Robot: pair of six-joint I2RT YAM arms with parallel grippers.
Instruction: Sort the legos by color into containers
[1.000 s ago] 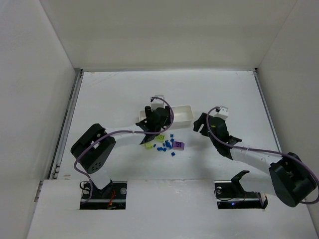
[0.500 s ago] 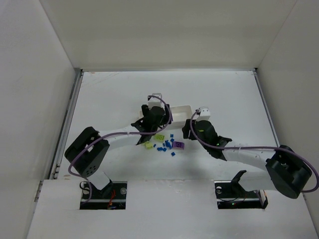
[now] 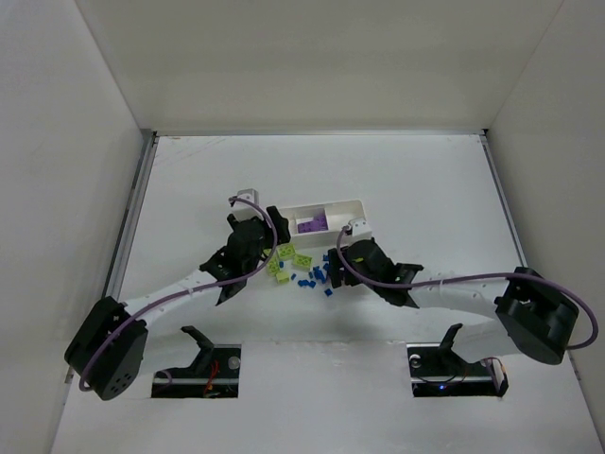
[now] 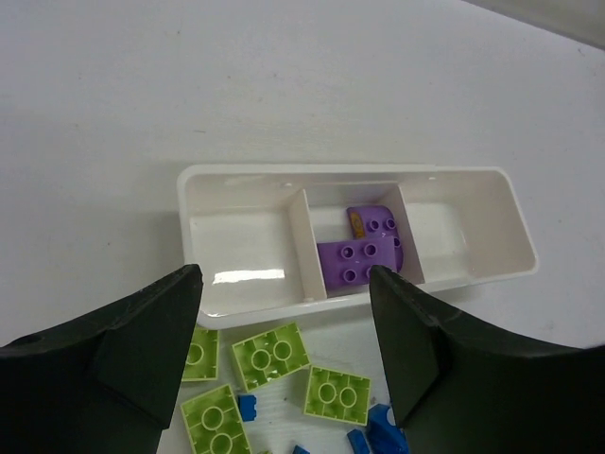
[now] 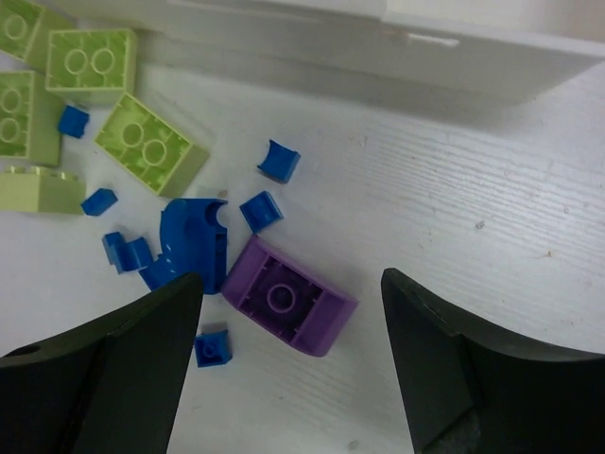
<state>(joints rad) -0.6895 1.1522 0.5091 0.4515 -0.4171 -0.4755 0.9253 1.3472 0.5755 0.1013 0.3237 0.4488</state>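
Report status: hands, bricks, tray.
Left hand open, right hand open over purple block. Purple bricks in tray's middle compartment. Green bricks, blue bricks loose outside.

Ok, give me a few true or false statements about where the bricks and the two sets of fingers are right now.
1. The purple blocks in the tray lie in its middle compartment. True.
2. The green bricks are in the tray. False: they lie on the table beside it.
3. One purple block lies on the table outside the tray. True.
4. The left fingers are shut on a green brick. False: they are open and hold nothing.
5. The blue pieces are in the tray. False: they are scattered on the table.
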